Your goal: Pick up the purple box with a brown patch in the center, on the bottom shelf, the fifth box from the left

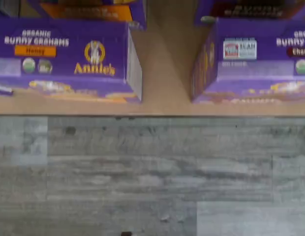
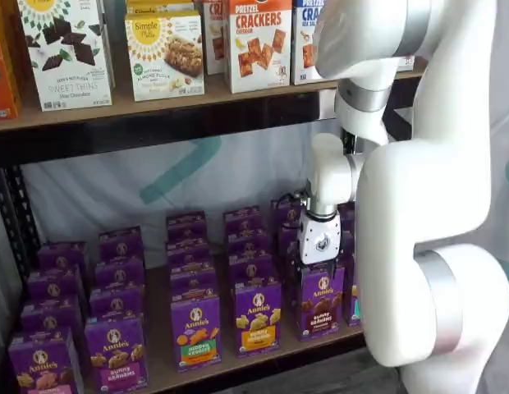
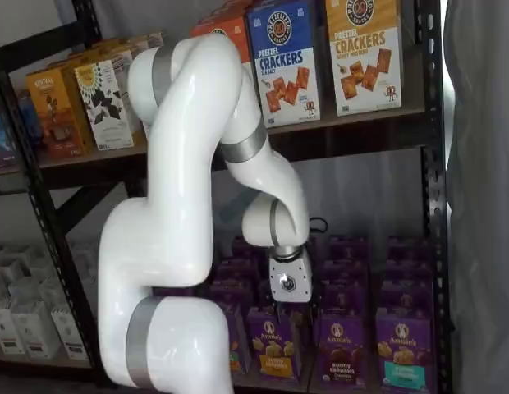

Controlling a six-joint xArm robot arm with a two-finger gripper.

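Note:
The purple box (image 2: pixel 320 309) with the brown band stands upright in the front row of the bottom shelf (image 2: pixel 238 363), between a yellow-band carton (image 2: pixel 256 318) and a teal-band one (image 2: pixel 353 305). In both shelf views my gripper (image 2: pixel 319 274) hangs from its white body just above and in front of that box's top. It is open and holds nothing. From the other side its black fingers (image 3: pixel 289 312) sit between the yellow-band carton (image 3: pixel 275 343) and the purple box (image 3: pixel 338 345). The wrist view shows the purple box's (image 1: pixel 256 59) top, the honey carton (image 1: pixel 69 54) and the bare board (image 1: pixel 162 78) between them.
Rows of same-sized purple cartons (image 2: pixel 115 271) run back along the shelf. Tall cracker boxes (image 2: pixel 259 41) stand on the board above, close over the arm. A black rack post (image 3: pixel 431 205) rises nearby, and grey plank floor (image 1: pixel 152 177) lies in front of the shelf edge.

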